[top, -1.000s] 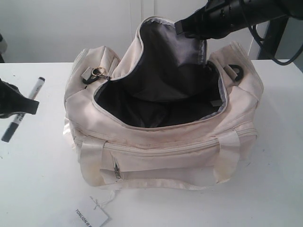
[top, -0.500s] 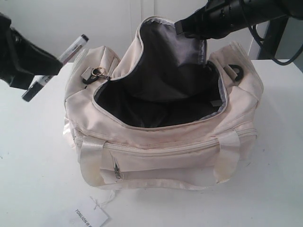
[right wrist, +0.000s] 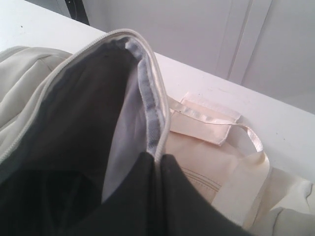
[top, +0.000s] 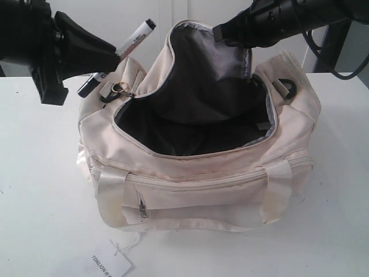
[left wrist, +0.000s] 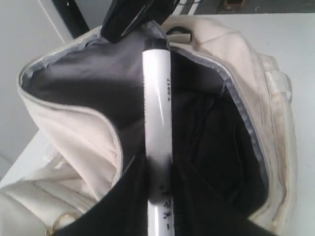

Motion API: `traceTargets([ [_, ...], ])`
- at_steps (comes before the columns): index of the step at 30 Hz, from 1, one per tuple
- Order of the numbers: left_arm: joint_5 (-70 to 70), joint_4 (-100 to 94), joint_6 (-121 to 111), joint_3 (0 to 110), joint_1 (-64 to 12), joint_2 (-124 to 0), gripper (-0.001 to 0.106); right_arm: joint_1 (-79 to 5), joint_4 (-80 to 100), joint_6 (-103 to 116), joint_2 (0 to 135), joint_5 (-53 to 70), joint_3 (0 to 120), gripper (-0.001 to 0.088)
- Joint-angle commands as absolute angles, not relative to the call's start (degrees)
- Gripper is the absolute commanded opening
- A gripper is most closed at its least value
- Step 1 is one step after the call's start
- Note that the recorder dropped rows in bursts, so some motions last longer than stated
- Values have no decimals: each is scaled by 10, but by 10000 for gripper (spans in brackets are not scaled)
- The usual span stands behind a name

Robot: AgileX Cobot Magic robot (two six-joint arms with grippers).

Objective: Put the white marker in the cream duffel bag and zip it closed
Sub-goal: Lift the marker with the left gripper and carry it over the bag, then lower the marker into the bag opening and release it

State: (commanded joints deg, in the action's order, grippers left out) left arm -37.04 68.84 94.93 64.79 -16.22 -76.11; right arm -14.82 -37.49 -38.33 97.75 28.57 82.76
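The cream duffel bag (top: 202,173) sits in the middle of the white table, its top unzipped and its dark lining showing. My right gripper (top: 228,33) is shut on the raised edge of the bag's top flap (right wrist: 147,93) and holds it up at the back. My left gripper (top: 109,60) is shut on the white marker (top: 134,39), which slants up over the bag's left end with its black tip toward the opening. In the left wrist view the white marker (left wrist: 157,123) runs out from between the jaws over the open bag (left wrist: 88,142).
A white paper tag (top: 109,265) on a string lies on the table (top: 40,190) in front of the bag. A black strap ring (top: 288,89) and a metal ring (top: 121,88) sit at the bag's ends. A grey zip pull (top: 142,210) hangs on the front pocket.
My left gripper has carried the marker up and right to the bag's left end. The right gripper has held the flap still.
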Motion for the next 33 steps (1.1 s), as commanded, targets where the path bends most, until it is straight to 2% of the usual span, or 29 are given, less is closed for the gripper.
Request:
traceTargets([
  [6, -336, 709, 1053, 648, -208, -795, 0, -148, -375, -383, 977, 286, 828, 0],
  [10, -258, 710, 1046, 657, -254, -814, 0, -148, -375, -383, 977, 286, 828, 0],
  [16, -250, 665, 994, 704, -301, -851, 0, -148, -375, -383, 977, 286, 828, 0],
  [23, -238, 545, 923, 737, -327, -893, 0, -148, -375, -383, 977, 282, 828, 0],
  [33, -195, 535, 938, 737, -327, -940, 0, -148, -375, -383, 977, 282, 828, 0],
])
